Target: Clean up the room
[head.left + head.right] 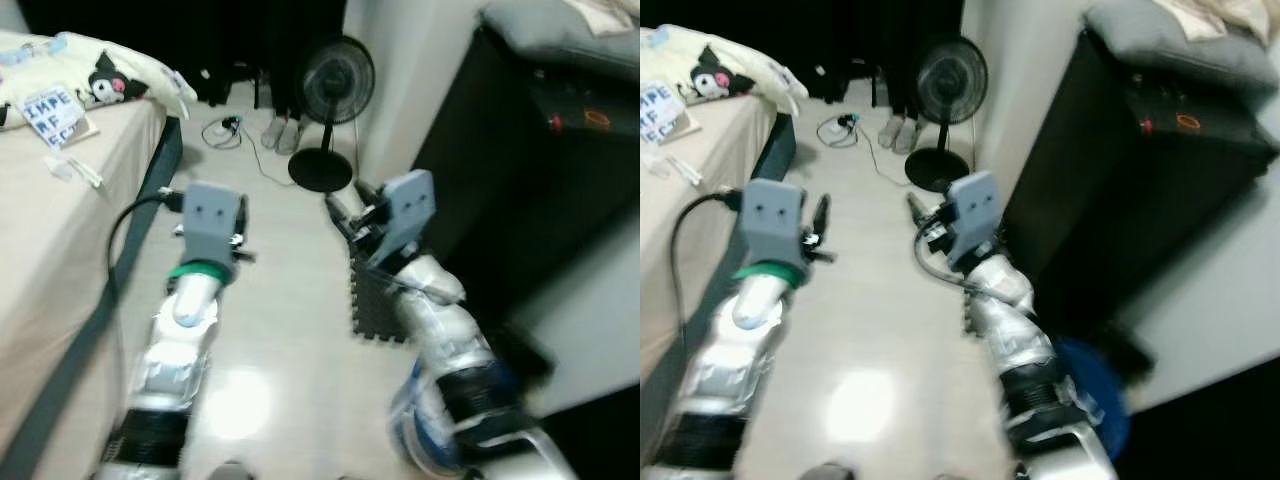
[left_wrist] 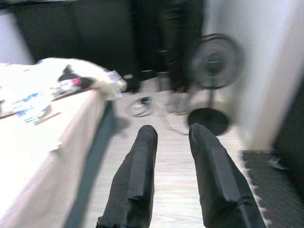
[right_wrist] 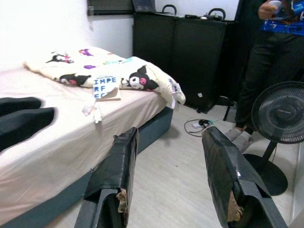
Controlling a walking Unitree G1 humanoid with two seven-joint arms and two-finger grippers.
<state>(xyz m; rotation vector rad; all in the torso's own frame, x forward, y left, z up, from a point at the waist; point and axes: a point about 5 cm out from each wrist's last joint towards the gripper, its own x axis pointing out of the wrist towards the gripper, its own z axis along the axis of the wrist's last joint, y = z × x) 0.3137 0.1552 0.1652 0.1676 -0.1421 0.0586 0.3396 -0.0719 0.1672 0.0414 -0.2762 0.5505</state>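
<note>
The bed [image 1: 60,230] on my left carries a pale cartoon-print blanket [image 1: 110,75], a printed booklet [image 3: 105,87] and small white scraps [image 1: 75,170]. A coiled cable [image 1: 225,130] lies on the floor past the bed's end. My left gripper [image 2: 171,137] is held over the floor beside the bed, open with nothing between its fingers. My right gripper [image 3: 168,137] is raised mid-aisle, facing the bed, also open and empty. Both arms [image 1: 190,300] reach forward in the eye views.
A black standing fan [image 1: 335,85] is at the aisle's far end. A person [image 3: 266,71] in dark trousers and socks stands by it. A black cabinet [image 1: 530,170] lines the right side, with a black foam mat [image 1: 375,300] at its foot. A blue object [image 1: 1095,390] lies near my right.
</note>
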